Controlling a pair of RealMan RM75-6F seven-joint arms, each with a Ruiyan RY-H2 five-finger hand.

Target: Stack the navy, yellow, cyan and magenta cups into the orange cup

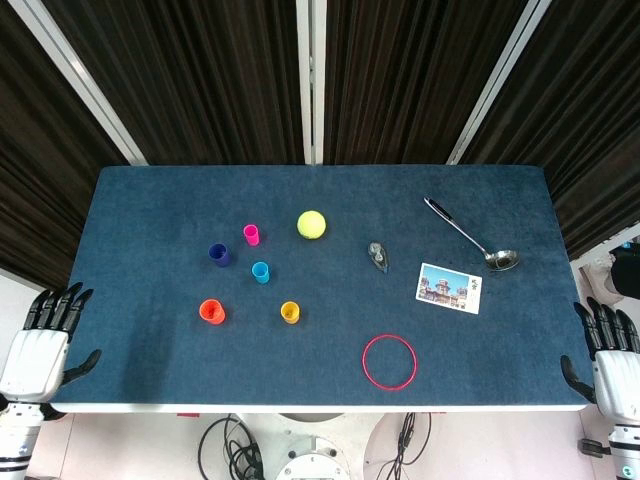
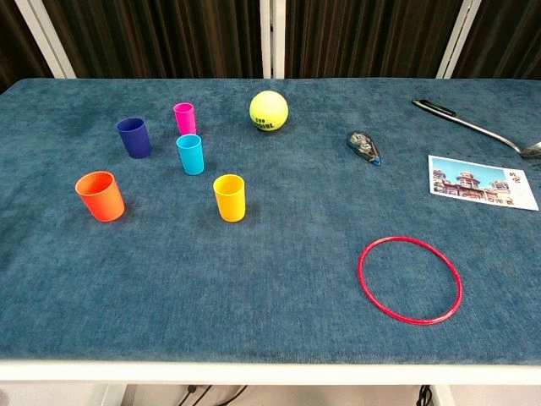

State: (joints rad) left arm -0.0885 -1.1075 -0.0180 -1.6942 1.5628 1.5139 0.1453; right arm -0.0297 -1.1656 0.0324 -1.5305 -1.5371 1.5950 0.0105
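Five cups stand apart on your bench [image 2: 279, 338], orange cup [image 2: 100, 195] nearest, while your left hand [image 1: 45, 340] and right hand [image 1: 612, 355] hang empty with fingers spread.

You're in lab / robot test cell, not home. Evidence: dark pleated curtains [image 1: 200, 70] on metal frame posts [image 1: 314, 80] boxing in work area; table [image 1: 330, 370] with blue felt top and white edge; loose cables [image 1: 235, 445] on floor below front edge; unrelated props laid out like test set: tennis ball [image 1: 311, 224], ladle [image 1: 470, 236], postcard [image 1: 449, 288], red ring [image 1: 389, 361].
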